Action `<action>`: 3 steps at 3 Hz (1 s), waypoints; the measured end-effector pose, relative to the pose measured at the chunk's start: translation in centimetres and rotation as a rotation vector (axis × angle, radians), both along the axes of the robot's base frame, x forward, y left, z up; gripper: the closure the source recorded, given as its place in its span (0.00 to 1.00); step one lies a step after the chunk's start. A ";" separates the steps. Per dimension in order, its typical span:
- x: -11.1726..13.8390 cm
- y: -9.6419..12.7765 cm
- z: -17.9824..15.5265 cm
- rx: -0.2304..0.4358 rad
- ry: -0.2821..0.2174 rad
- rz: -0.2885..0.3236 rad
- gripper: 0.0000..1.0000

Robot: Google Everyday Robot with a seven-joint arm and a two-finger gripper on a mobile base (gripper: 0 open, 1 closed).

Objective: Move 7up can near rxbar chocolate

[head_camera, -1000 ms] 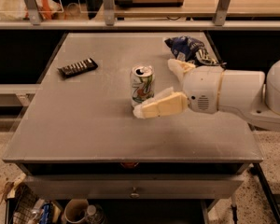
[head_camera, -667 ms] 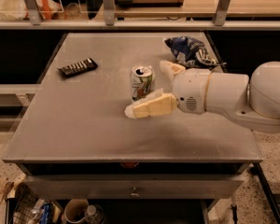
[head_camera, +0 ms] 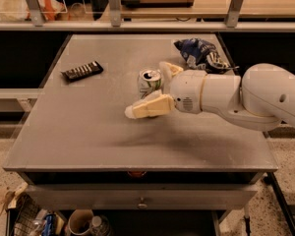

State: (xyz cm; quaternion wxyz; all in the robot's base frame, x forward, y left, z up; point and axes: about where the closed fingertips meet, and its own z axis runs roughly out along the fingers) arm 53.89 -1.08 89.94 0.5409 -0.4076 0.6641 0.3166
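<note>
The 7up can (head_camera: 148, 82) stands upright near the middle of the grey table (head_camera: 88, 132), white with green marks and a silver top. My gripper (head_camera: 147, 89) reaches in from the right and is open. One cream finger (head_camera: 148, 107) lies in front of the can and the other finger (head_camera: 169, 69) is behind it at its right, so the can sits between them. I cannot tell whether they touch it. The rxbar chocolate (head_camera: 81, 71), a flat dark bar with pale print, lies at the table's left, well apart from the can.
A crumpled blue-and-white chip bag (head_camera: 199, 53) lies at the back right of the table, just behind my arm (head_camera: 246, 97). A shelf rail (head_camera: 147, 26) runs behind the table. Bins and clutter (head_camera: 64, 222) sit under the table's front edge.
My gripper has moved left, and its fingers now reach further past the can on both sides. The can, bar and bag have not moved.
</note>
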 end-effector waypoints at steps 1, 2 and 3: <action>0.8 0.4 -0.4 0.000 -0.020 0.015 0.18; 1.3 0.8 -0.2 -0.007 -0.043 0.040 0.41; 2.2 2.2 1.3 -0.001 -0.076 0.064 0.65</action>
